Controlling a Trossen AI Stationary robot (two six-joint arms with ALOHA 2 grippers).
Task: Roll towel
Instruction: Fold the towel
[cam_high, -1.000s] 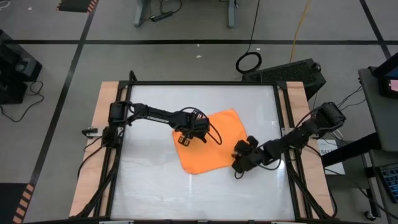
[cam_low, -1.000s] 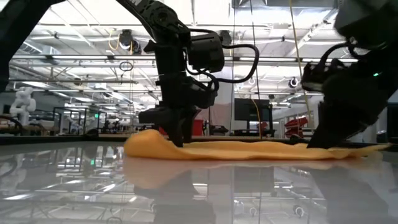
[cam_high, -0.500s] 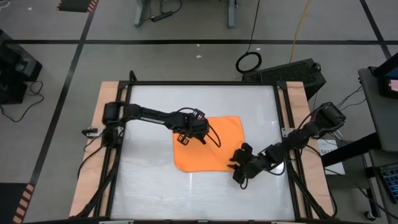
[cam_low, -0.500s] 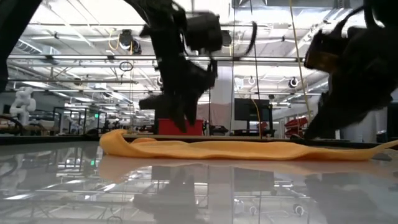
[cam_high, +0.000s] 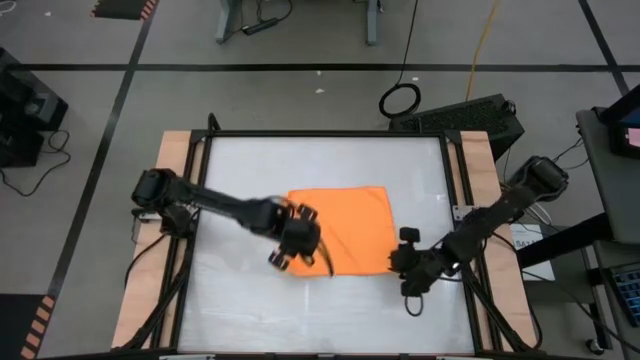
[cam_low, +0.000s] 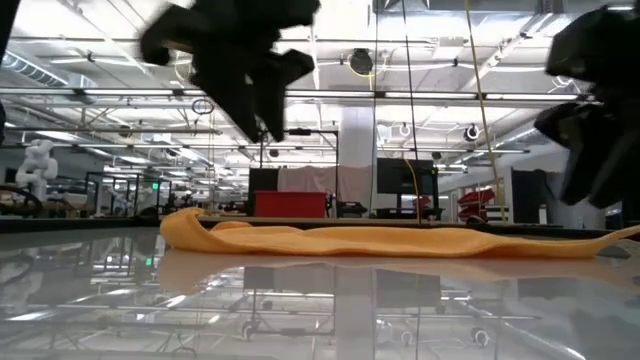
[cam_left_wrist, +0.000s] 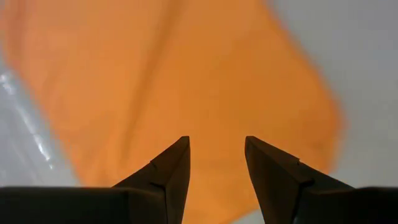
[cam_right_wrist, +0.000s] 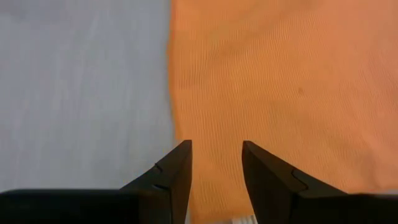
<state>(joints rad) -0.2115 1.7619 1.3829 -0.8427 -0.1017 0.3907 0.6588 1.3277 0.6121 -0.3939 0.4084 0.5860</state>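
Lying flat near the middle of the table (cam_high: 230, 165), slightly toward three o'clock, the towel (cam_high: 345, 225) is spread out as a rough square with no roll in it; from table height it shows as a long, low orange strip (cam_low: 400, 240) with a slightly thicker, rounded hump at one end. Over the towel's seven o'clock corner hangs the left gripper (cam_high: 292, 247), its arm reaching in from the nine o'clock side of the table. From table level it hangs clear above the cloth (cam_low: 262, 118), touching nothing. Its wrist camera looks down on the orange cloth (cam_left_wrist: 161, 81) past two dark fingers (cam_left_wrist: 171, 171) that stand partly apart with only a gap between them, holding nothing. Just off the towel's five o'clock corner is the right gripper (cam_high: 405, 262), its arm coming from the three o'clock side. Its wrist camera shows the towel's straight edge (cam_right_wrist: 267, 74) running beside bare table, and the two fingers (cam_right_wrist: 169, 174) likewise partly spread with cloth showing through the gap, nothing pinched. At table level the right arm (cam_low: 595, 120) is a dark mass above the far end of the strip, apart from it.
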